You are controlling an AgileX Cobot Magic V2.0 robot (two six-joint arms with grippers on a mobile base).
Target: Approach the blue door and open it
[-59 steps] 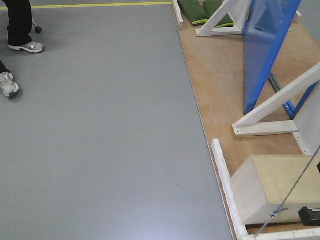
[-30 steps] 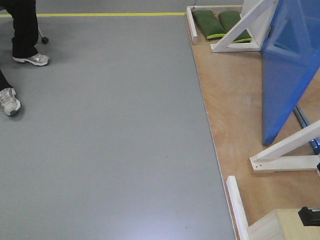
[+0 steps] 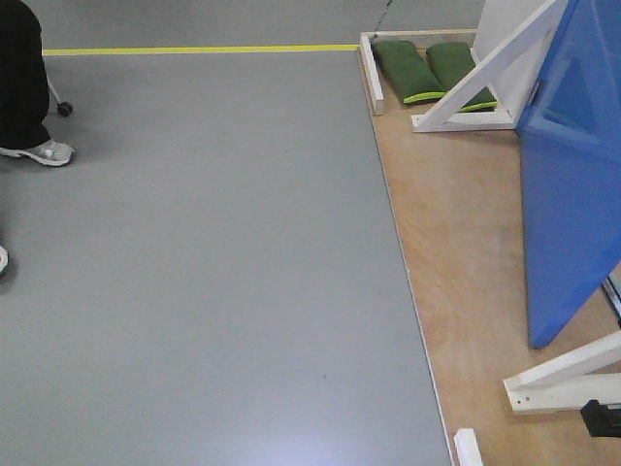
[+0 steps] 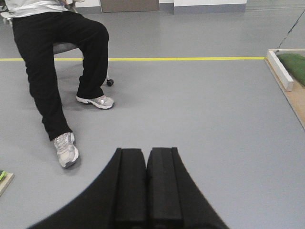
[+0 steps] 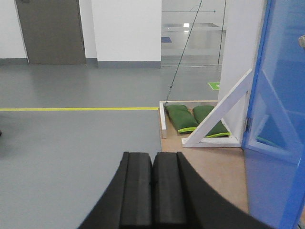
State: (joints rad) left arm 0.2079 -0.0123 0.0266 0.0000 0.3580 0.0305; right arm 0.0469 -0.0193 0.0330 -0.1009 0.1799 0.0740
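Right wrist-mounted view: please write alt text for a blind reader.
The shut right gripper hangs over grey floor, with a blue door at the right edge. Left of the door, a white wooden brace and two green bags sit on a plywood platform.

Glossy bright-blue door (image 3: 572, 194), its panel plain and unpatterned, beside white-painted braces (image 3: 485, 73). The platform (image 3: 456, 252) is tan with faint wood grain. 2 dark-green bags (image 3: 408, 68) carry lime-yellow edging. The floor (image 3: 213, 272) is a uniform mid-grey, marked by 1 thin yellow line (image 3: 194, 49). A person wears black trousers (image 4: 52, 57) and white-and-grey trainers (image 4: 65, 149). The left gripper (image 4: 147, 151) and right gripper (image 5: 152, 155) are matte black. The wall (image 5: 126, 28) is white with a grey skirting; the rear door (image 5: 50, 31) is grey-brown.
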